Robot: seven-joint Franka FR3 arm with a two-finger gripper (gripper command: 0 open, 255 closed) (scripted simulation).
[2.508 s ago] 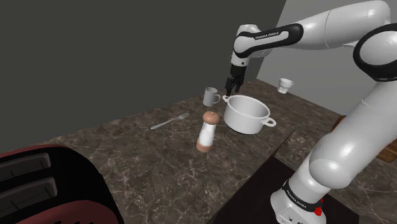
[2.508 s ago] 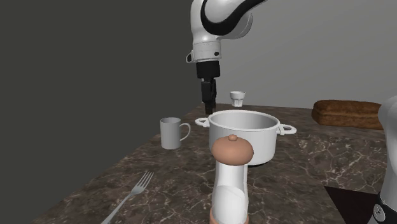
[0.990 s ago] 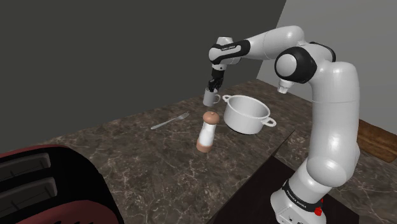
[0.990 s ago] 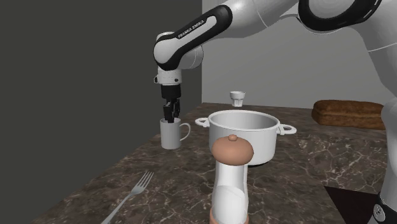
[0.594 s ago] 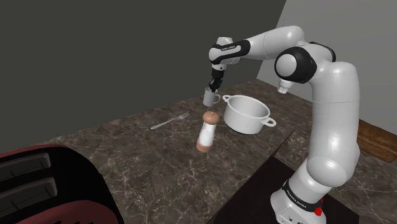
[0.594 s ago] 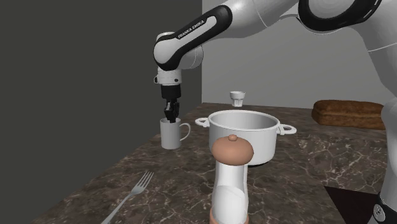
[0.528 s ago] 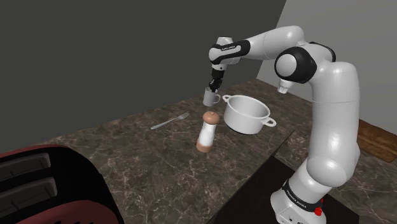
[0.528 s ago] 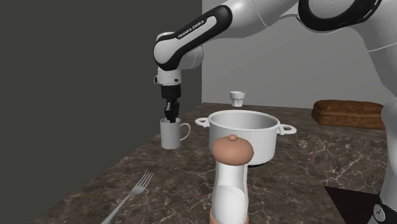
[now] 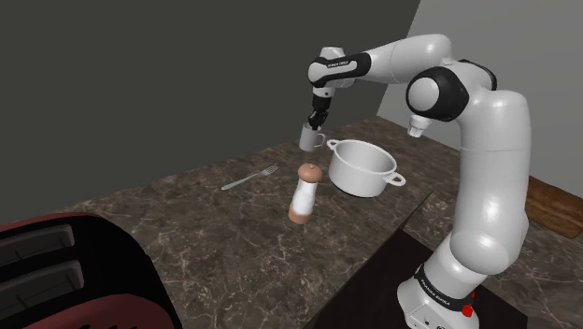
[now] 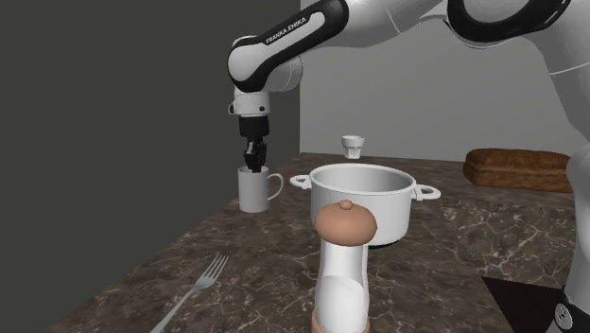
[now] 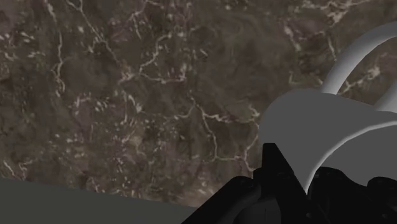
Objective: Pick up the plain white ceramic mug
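Counter [image 9: 187,234]: dark marbled stone, grey wall behind.

Mug [image 9: 307,140]: pale grey-white, upright, upper middle of the shoulder view, near the counter's far edge. In the second exterior view the mug [image 10: 251,194] stands left of centre, handle turned toward the pot [image 10: 364,203]. They are close but apart. Cannot tell whether the mug's base touches the counter.

Gripper [image 10: 251,163]: comes straight down from above, claw clamped on the mug's rim wall, one finger inside and one outside. In the wrist view, one of the fingers [image 11: 270,164] lies against the mug's curved wall.

Also on the counter:
- Grinder [image 9: 305,194], brown-capped, at frame centre, in front of the pot.
- Fork [image 9: 250,178], left of the grinder.
- Toaster [image 9: 56,280], dark red, lower left corner.
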